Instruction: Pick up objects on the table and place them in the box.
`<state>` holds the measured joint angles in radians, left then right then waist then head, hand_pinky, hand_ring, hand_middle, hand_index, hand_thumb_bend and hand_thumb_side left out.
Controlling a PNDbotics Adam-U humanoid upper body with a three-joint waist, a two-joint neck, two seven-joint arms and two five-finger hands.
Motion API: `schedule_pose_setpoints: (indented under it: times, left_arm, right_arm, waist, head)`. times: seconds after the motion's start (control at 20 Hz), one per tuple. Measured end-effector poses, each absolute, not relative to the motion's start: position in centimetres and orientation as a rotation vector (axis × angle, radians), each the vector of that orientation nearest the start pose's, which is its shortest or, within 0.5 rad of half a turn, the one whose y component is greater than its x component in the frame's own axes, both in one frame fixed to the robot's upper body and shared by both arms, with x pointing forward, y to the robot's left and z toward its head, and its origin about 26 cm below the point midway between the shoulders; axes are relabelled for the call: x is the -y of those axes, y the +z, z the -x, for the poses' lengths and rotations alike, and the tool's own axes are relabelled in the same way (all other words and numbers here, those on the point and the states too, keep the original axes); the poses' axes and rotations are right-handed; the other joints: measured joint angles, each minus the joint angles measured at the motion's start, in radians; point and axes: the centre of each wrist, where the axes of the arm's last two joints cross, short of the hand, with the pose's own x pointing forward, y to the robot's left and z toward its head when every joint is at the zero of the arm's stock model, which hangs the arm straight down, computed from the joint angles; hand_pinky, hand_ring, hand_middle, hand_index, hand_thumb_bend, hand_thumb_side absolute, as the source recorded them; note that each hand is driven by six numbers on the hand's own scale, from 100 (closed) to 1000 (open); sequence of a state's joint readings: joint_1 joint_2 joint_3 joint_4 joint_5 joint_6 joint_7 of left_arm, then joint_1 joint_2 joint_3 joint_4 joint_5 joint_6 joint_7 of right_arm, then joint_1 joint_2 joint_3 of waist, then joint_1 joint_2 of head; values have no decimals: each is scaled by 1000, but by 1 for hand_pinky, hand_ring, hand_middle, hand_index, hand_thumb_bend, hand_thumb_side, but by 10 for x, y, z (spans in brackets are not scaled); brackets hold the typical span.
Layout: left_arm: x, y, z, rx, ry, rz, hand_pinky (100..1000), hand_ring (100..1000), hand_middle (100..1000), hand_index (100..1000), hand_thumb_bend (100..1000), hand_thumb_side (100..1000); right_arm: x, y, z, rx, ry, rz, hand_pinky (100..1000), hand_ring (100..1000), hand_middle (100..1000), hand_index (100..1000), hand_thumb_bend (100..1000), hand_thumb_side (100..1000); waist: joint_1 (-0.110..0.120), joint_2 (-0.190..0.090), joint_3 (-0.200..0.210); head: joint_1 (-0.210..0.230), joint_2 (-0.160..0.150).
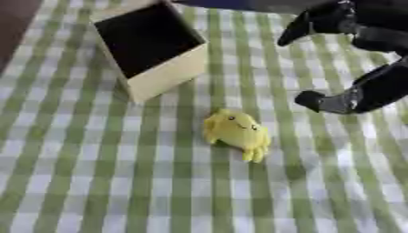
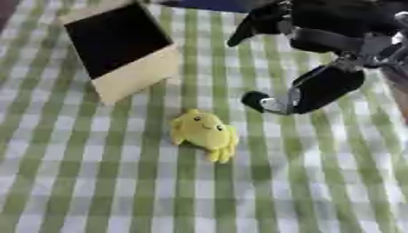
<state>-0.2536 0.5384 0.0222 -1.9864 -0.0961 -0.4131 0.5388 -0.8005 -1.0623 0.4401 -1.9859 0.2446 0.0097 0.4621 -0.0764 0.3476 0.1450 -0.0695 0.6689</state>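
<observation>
Soft, even daylight; overall blur, faint shadows, no glare.

Your right hand [image 2: 318, 59] is glossy black all over, fingers [image 2: 253, 23] thick and rounded, with silver-grey metal showing at the joints and one fingertip.

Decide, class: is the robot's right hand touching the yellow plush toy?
Apart. The right eye view shows checked cloth between the right hand and the yellow plush toy.
</observation>
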Motion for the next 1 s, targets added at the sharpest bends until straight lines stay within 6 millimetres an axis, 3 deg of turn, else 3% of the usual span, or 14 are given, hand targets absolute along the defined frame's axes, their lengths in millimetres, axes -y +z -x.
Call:
schedule_pose_setpoints:
  times: [0.65, 0.7, 1.0]
  left_arm:
    - [-301, 209, -294, -3437, 55, 654, 671, 714, 692, 779, 487, 585]
    - [-301, 209, -294, -3437, 54, 653, 671, 714, 692, 779, 491, 585]
    - [-301, 209, -294, -3440, 56, 653, 671, 714, 693, 778, 486, 584]
  right_arm:
    - [218, 324, -298, -2267, -2673, -941, 855, 846, 797, 879, 341, 365]
    - [216, 322, -298, -2268, -2687, -944, 855, 846, 797, 880, 342, 399]
    - [202, 310, -299, -2305, -2736, -1023, 853, 855, 803, 885, 381, 410]
  waist:
    - [0, -3, 2]
    - [0, -3, 2]
    - [1, -3, 5]
  head:
    - [0, 5]
    - [0, 6]
    - [-4, 7]
